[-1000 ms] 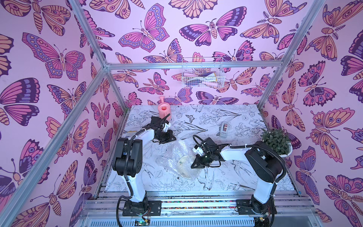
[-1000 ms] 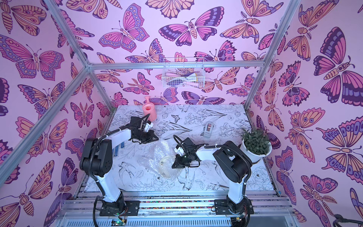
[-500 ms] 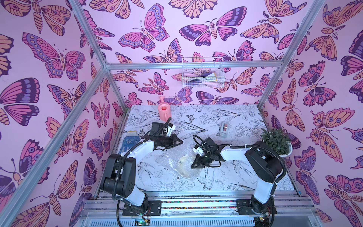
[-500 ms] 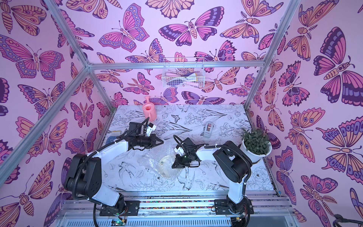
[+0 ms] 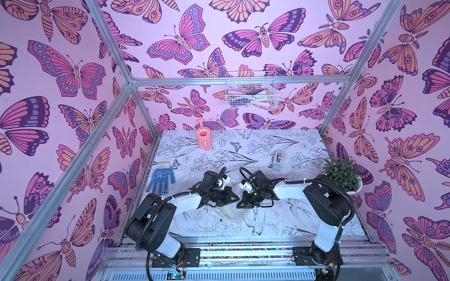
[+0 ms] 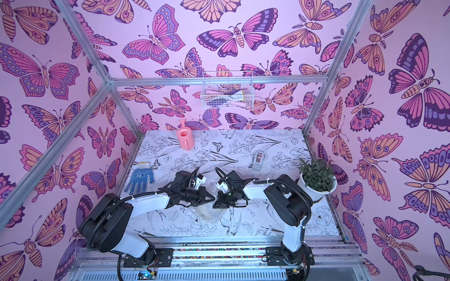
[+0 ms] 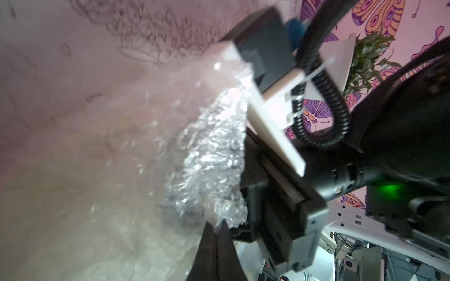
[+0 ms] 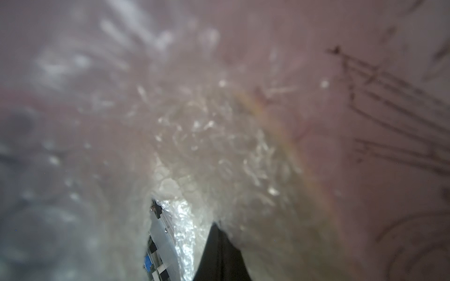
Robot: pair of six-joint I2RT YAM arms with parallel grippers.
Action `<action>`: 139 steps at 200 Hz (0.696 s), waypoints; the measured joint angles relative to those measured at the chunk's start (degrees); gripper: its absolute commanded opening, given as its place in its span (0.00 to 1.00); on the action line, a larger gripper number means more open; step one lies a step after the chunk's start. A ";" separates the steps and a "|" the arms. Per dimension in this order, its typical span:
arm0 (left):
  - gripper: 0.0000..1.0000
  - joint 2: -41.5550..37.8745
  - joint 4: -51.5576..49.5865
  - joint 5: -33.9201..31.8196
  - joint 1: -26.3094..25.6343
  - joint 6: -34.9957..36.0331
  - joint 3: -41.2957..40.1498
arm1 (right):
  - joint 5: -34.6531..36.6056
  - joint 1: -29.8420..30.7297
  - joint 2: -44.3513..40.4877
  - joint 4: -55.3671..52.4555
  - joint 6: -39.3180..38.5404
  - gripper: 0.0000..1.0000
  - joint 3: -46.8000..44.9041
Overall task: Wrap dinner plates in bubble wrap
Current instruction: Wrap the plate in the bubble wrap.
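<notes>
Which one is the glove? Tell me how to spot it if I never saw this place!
Look at the table covered in black-and-white flower drawings, then go to its edge by the left butterfly wall. The glove lies flat there, nearer the front than the pink watering can. It's the only blue, hand-shaped thing there.

Plate (image 5: 227, 213) in bubble wrap (image 5: 244, 216) centre, glove (image 5: 160, 180) left, plant (image 5: 342, 173) right, watering can (image 5: 204, 140) behind
</notes>
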 measured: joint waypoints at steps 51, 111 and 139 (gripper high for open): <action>0.00 2.56 3.93 -1.44 -0.74 -1.97 -4.76 | -0.11 0.00 0.00 0.39 0.42 0.00 -0.17; 0.00 6.75 8.41 -0.85 -0.74 -3.26 -4.96 | 4.20 -0.20 -3.76 -4.83 -0.24 0.06 -0.59; 0.00 6.84 8.46 -0.85 -0.74 -3.34 -4.96 | 7.80 -0.20 -8.37 -11.52 -1.86 0.06 -0.59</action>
